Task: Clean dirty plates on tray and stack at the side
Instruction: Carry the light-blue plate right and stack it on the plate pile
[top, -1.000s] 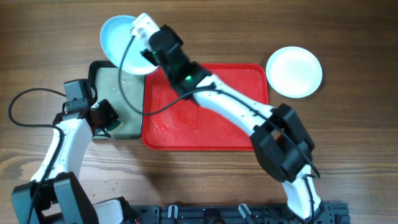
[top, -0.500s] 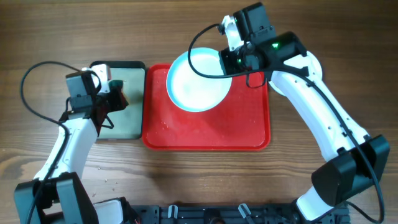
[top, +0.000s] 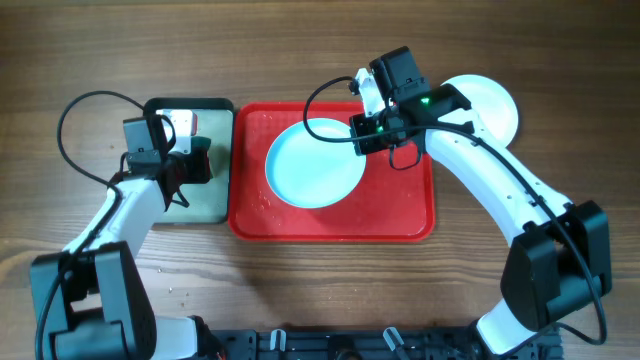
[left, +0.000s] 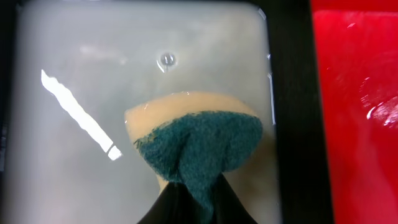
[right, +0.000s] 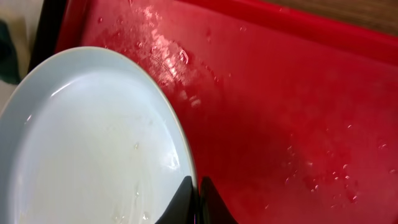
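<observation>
The red tray (top: 400, 215) sits in the middle of the worktop, wet and shiny. A blue plate (top: 310, 165) is over it, and the right pincer (right: 198, 200) is pinching its rim. The plate has little spots and drops on it, so I think it needs a scrub. Toward the left edge, the left pincer (left: 189, 202) is squeezed on a green and yellow sponge (left: 199, 140) above the small grey-green tray (top: 205, 200). By the far right corner lies a white plate (top: 495, 100), off the tray. Maybe that one is done. There is no stack yet, and I see only two plates. I can't read any words or labels.
</observation>
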